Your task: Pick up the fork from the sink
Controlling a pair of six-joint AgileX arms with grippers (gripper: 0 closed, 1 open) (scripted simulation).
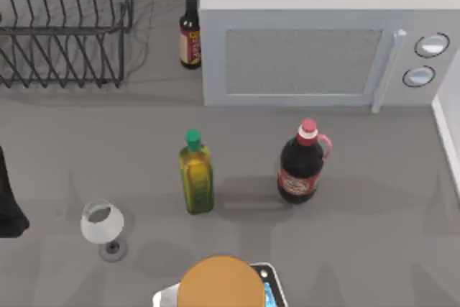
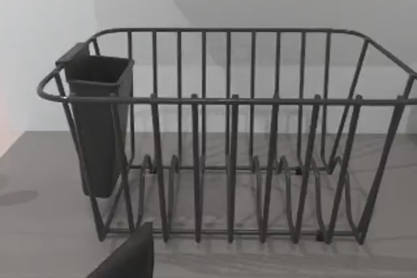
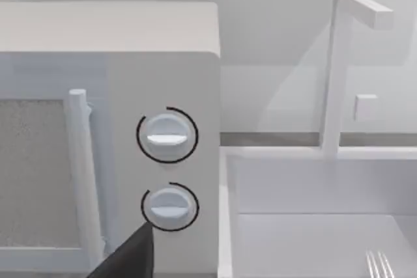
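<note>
The fork (image 3: 379, 264) lies in the white sink (image 3: 313, 226); in the right wrist view just its silver tines show on the basin floor. A dark part of the right arm's gripper (image 3: 127, 258) juts in near the microwave's lower dial (image 3: 169, 205), well apart from the fork, and I cannot tell whether that claw is spread or pressed together. A white faucet (image 3: 339, 63) rises behind the sink, beside the microwave (image 1: 323, 48).

In the top view, taking the olive oil bottle (image 1: 195, 174) as centre, the cola bottle (image 1: 302, 163) stands at 3 o'clock, the wine glass (image 1: 102, 224) at 8 o'clock, a dark sauce bottle (image 1: 190, 34) at 12 o'clock and the wire dish rack (image 1: 65, 26) at 10 o'clock.

The left arm (image 1: 8, 199) sits at the table's left edge; its wrist view faces the rack and its dark cutlery cup (image 2: 98, 122), and its claw's state cannot be told.
</note>
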